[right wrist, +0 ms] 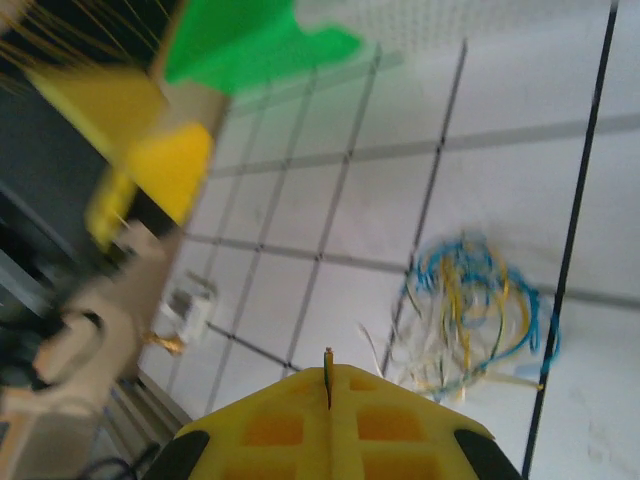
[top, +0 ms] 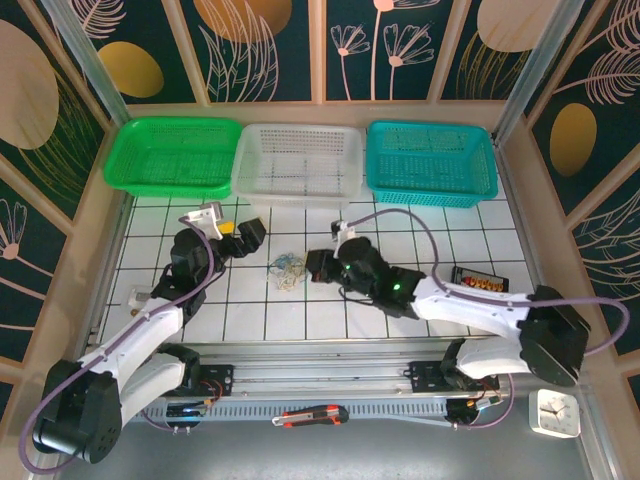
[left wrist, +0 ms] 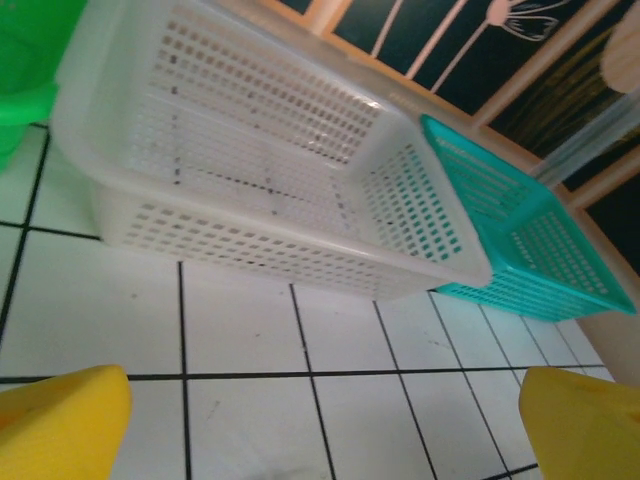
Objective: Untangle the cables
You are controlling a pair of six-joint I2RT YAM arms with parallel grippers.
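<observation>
Cables [top: 288,268], a small tangle of thin blue, olive-yellow and white cords, lie on the white gridded desk [top: 250,312] between the two arms. The yellow-fingered right claw [top: 318,266] is clenched just beside them (whether a strand is pinched, I cannot tell); the left claw [top: 240,235] stands released. Best to pull slowly and low, so one strand slides free without dragging the whole knot.

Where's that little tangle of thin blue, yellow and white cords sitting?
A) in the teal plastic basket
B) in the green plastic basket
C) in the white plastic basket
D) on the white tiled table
D: the tangle of thin blue, yellow and white cords lies loose on the white tiled table.
</observation>
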